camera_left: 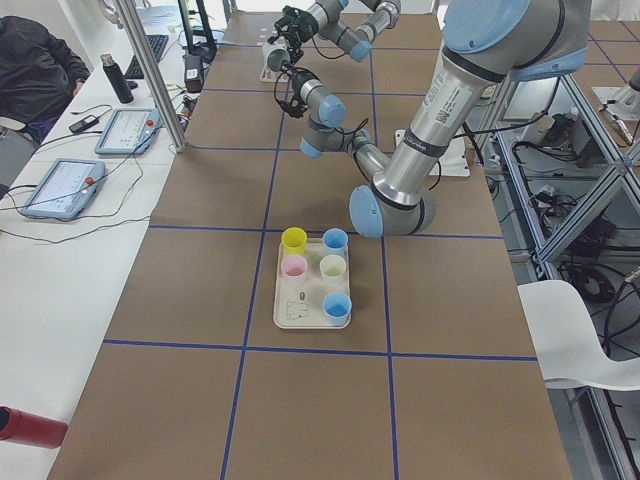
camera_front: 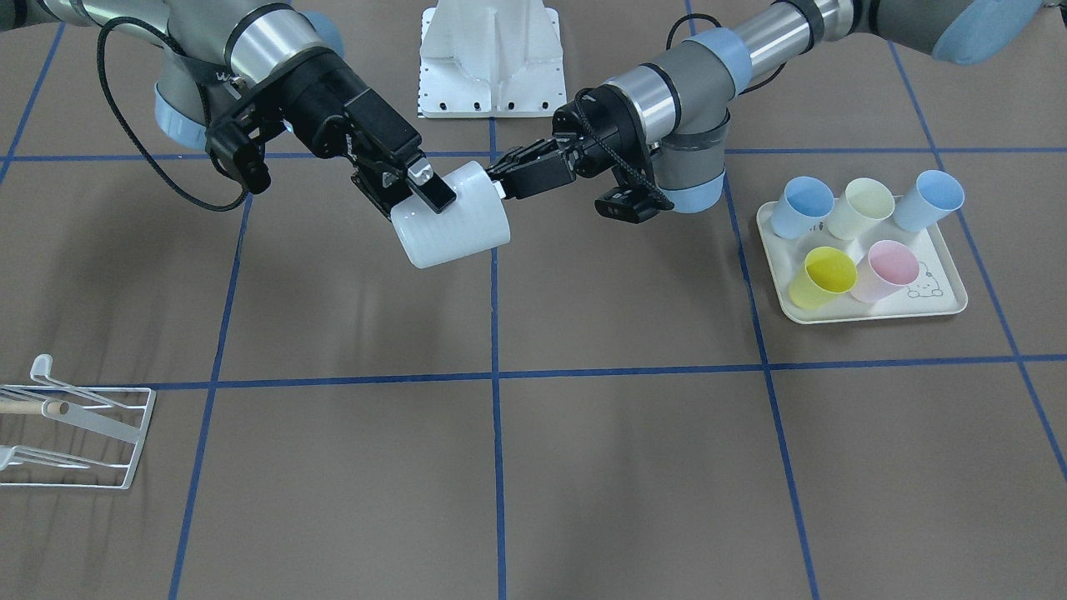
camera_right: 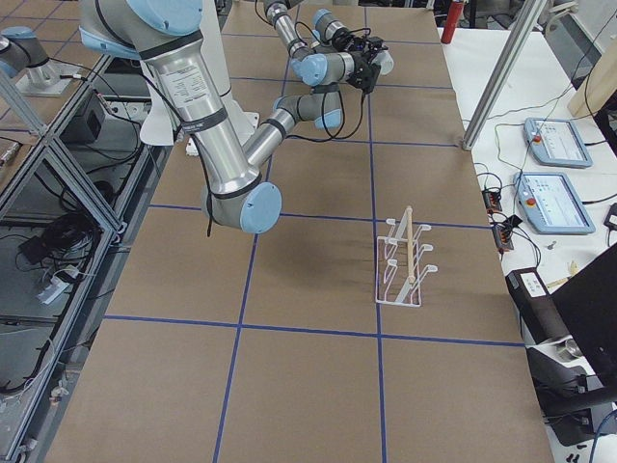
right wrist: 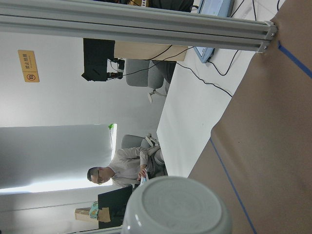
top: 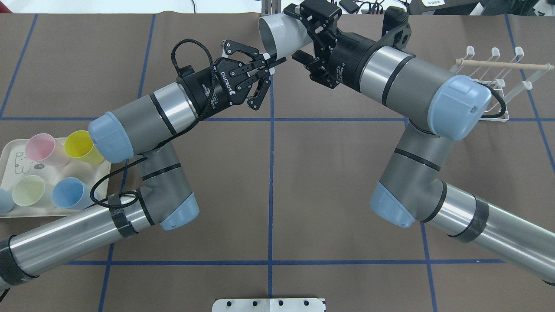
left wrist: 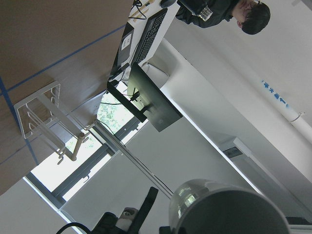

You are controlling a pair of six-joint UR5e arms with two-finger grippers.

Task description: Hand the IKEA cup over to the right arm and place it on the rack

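- Brown table, blue tape grid.
- White bench alongside table, carrying two teach pendants.
- Aluminium post at table's edge.
- White chair on table's opposite side.
- Daylit window beyond table.

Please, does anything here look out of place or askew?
Nothing stands out. The white cup hangs sideways between the left gripper and right gripper, as a hand-over needs; the rack and the pastel cups stand upright.

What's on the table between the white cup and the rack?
Nothing: from the cup to the rack, only bare brown table with blue tape lines, in the front-facing view.
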